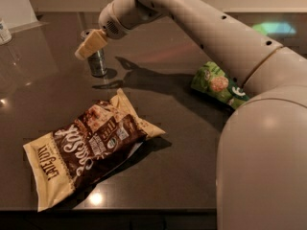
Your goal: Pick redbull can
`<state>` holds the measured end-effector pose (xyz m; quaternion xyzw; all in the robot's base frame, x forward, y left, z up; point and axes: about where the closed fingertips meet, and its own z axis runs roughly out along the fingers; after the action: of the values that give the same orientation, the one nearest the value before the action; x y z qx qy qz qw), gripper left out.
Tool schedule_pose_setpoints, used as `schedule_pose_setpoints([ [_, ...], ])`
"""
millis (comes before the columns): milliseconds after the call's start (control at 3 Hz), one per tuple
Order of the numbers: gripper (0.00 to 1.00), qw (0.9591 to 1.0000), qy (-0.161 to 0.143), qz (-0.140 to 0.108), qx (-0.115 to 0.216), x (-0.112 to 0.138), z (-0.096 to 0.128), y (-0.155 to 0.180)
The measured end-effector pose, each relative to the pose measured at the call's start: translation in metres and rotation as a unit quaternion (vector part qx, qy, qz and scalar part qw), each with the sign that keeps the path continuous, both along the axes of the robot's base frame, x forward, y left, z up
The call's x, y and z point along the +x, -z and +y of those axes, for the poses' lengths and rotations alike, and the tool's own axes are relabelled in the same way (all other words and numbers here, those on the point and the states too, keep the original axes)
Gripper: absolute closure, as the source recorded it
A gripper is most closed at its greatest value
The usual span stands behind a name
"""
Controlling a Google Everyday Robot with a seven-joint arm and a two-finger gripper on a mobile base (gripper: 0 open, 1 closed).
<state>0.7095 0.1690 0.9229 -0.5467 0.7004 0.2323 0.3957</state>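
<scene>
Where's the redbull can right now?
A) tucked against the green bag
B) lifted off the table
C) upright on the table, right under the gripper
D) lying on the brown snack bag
C. The redbull can stands upright on the dark table, with the gripper over its top at the far left, away from both bags.

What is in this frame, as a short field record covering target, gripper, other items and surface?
target: redbull can, upright on the table, far left
gripper: gripper at the can's top; contact cannot be told
surface: dark table
front left: brown snack bag, lying flat
right: green snack bag, lying flat
far left edge: white container
task state: can not yet lifted
</scene>
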Motion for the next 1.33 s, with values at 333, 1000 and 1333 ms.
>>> schedule_pose_setpoints([
  [333,0.41,1.0,0.002,-0.001,0.005,0.001,-0.007,-0.003],
  [1000,0.88,0.9994,-0.021,-0.006,0.026,-0.016,-0.026,-0.03],
  [1333,1.0,0.9987,-0.036,-0.01,0.035,-0.03,-0.049,-0.058],
])
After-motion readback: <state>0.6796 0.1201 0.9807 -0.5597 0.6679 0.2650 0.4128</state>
